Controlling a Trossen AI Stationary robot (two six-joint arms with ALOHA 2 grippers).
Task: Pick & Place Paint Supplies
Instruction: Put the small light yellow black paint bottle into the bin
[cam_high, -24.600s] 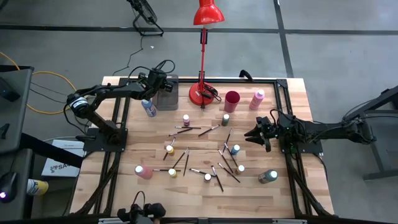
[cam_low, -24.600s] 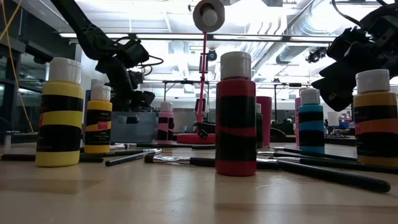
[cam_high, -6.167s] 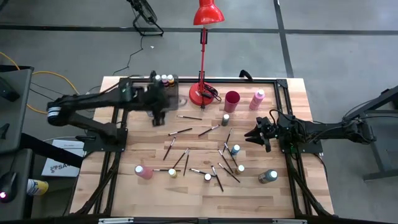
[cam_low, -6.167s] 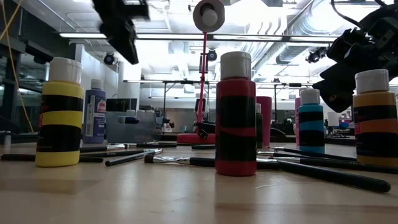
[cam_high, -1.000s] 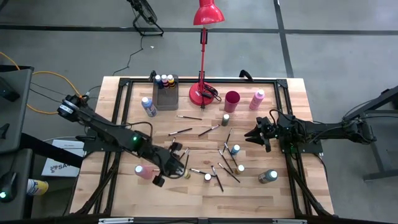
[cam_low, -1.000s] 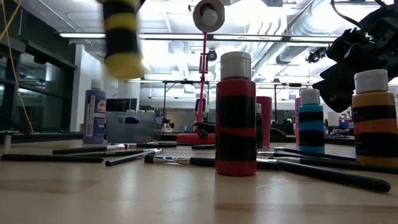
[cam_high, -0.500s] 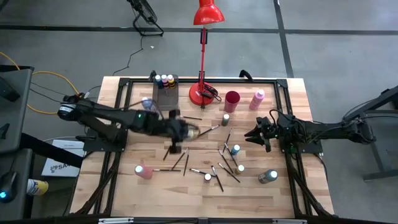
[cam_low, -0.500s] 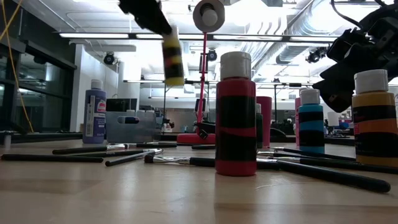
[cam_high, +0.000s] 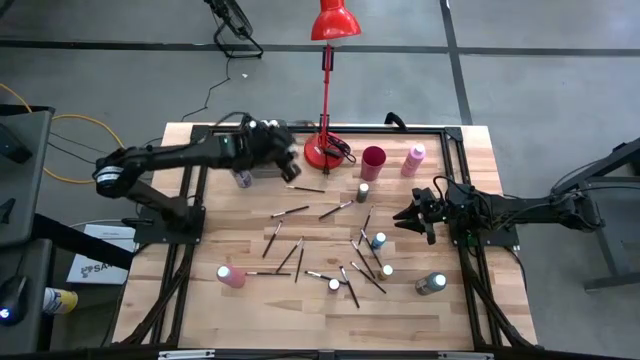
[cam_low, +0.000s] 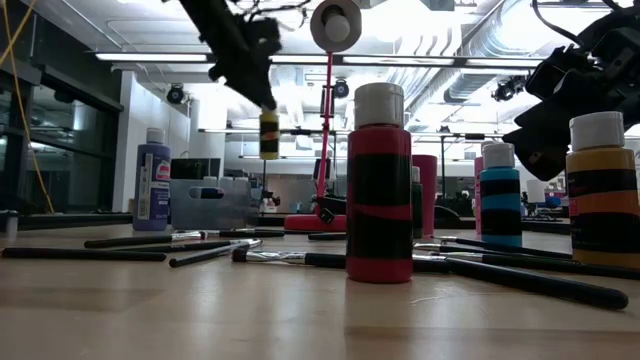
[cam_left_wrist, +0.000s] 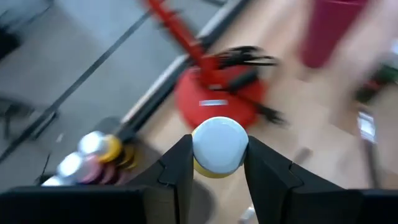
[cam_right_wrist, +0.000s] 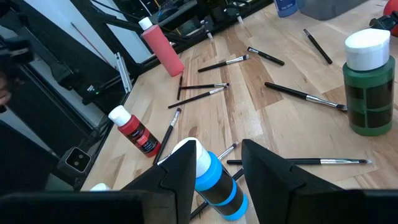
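The left gripper (cam_left_wrist: 217, 163) is clenched on a yellow paint bottle (cam_left_wrist: 218, 147), white cap toward the wrist camera, carried high above the table's far left corner near the grey bin (cam_high: 268, 160). In the low view the bottle (cam_low: 269, 134) hangs upright, yellow with dark label bands, clear of the surface. At least 2 bottle caps show in the bin through the left wrist view; the exact count cannot be confirmed.

The job appears early to midway. Left on the table: a blue bottle (cam_high: 240, 178) beside the bin, a pink bottle (cam_high: 231, 277), a teal bottle (cam_high: 378, 241), a green bottle (cam_high: 432, 284), several others, and roughly 12 scattered paintbrushes (cam_high: 292, 211). No brush sits in the dark red cup (cam_high: 373, 162).

The right gripper (cam_high: 415, 214) waits at the table's right side; its jaws stand partly apart, grasping nothing.
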